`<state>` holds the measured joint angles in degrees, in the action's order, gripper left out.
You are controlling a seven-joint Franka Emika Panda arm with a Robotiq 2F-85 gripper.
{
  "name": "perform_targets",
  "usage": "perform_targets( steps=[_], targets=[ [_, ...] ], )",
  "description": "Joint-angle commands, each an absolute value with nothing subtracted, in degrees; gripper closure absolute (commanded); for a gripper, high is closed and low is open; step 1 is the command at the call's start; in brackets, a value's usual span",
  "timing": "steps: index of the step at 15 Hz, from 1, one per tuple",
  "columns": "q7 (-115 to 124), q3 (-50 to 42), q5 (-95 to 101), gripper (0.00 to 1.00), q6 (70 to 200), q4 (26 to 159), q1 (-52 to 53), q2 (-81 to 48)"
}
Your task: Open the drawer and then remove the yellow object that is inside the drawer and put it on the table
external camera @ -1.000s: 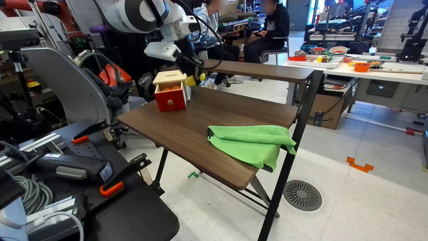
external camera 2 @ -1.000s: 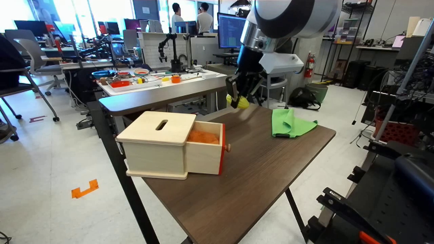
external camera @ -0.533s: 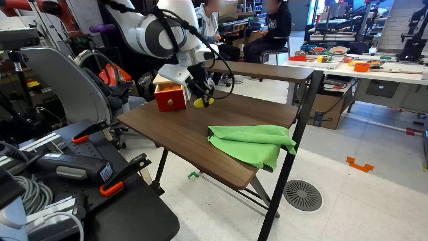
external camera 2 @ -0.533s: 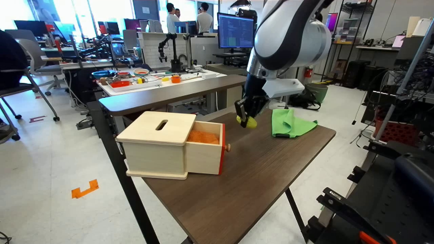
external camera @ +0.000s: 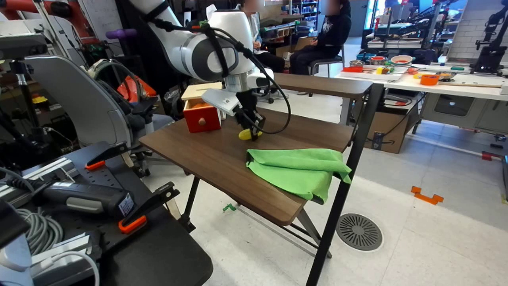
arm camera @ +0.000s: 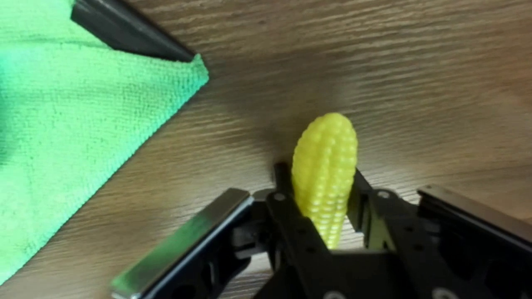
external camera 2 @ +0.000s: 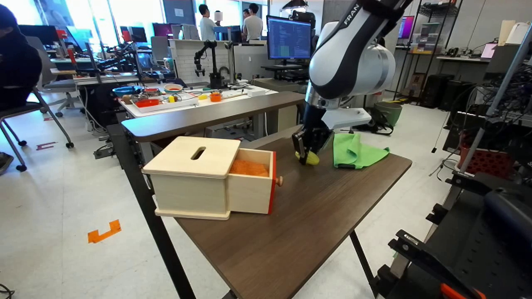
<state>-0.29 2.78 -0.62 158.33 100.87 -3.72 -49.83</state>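
The yellow object (arm camera: 326, 162), a corn-shaped piece, is between the fingers of my gripper (arm camera: 320, 178), which is opening. It also shows in both exterior views (external camera: 245, 134) (external camera 2: 313, 158), low over the brown table (external camera: 226, 159) (external camera 2: 299, 224). I cannot tell whether it touches the table top. The drawer (external camera: 201, 120) (external camera 2: 251, 193) stands pulled out of its pale wooden box (external camera 2: 187, 191). It has a red front with a round knob, and orange material shows inside. My gripper is beside the drawer unit, on its knob side, apart from it.
A green cloth (external camera: 297, 171) (external camera 2: 357, 153) lies on the table close to my gripper; its corner shows in the wrist view (arm camera: 83, 124). A raised back shelf (external camera: 317, 84) runs along the table's rear. A black cart (external camera: 158, 242) with tools stands near the table.
My gripper has moved away from the drawer unit toward the green cloth and down to near the table top, with the yellow object in it. The drawer stays open.
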Motion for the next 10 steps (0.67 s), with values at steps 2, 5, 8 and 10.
perform_targets(
  steps=[2,5,8,10],
  targets=[
    [-1.05,3.08,-1.79,0.27,156.1,100.01,-4.21,-48.55],
    [-1.82,3.83,-1.88,0.05,156.67,102.36,-4.62,-45.21],
    [-3.27,5.12,-1.88,0.0,160.75,108.15,-5.01,-39.53],
    [-1.99,3.6,-1.35,0.0,159.42,103.74,-3.55,-43.1]
  ],
)
